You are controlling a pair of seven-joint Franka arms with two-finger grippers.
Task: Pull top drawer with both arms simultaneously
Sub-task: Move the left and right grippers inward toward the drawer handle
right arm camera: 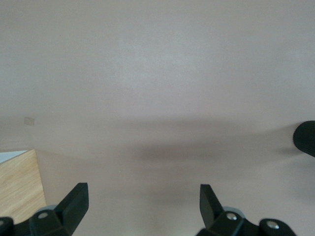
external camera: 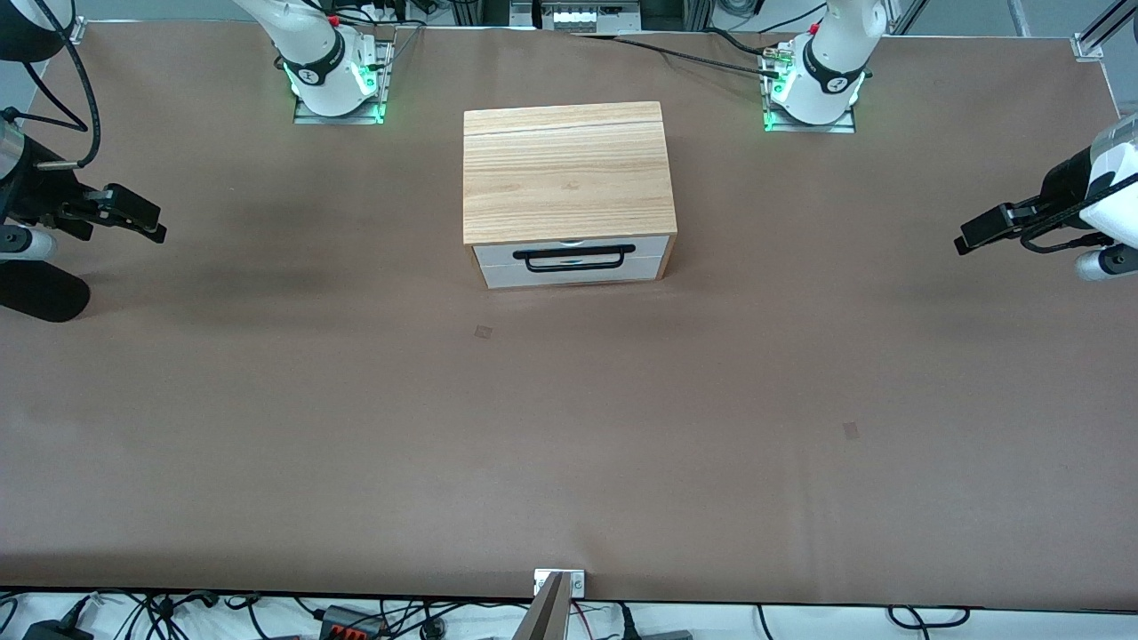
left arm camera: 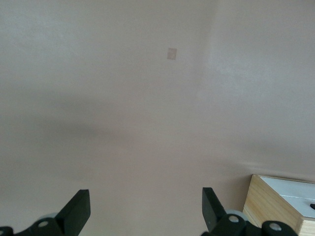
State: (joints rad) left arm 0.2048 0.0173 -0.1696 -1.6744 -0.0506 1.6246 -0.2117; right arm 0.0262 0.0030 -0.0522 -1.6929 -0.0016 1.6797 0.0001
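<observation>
The top drawer [external camera: 498, 253] is shut in the wooden cabinet [external camera: 565, 169] at the table's middle. Its white front carries a long black bar handle [external camera: 574, 258] and faces the front camera. My left gripper [external camera: 965, 240] hangs open and empty over the table's edge at the left arm's end, well clear of the cabinet. My right gripper [external camera: 153, 228] hangs open and empty at the right arm's end, equally far off. The left wrist view shows open fingers [left arm camera: 146, 209] over bare table and a cabinet corner [left arm camera: 268, 206]. The right wrist view shows open fingers [right arm camera: 142, 206] and the cabinet's wooden side [right arm camera: 17, 189].
A lower white drawer front [external camera: 569, 274] sits under the top one. A black rounded object [external camera: 40, 293] lies near the right gripper. The brown table [external camera: 569, 444] is bare but for two small marks [external camera: 483, 332]. A metal bracket [external camera: 558, 584] sits at the near edge.
</observation>
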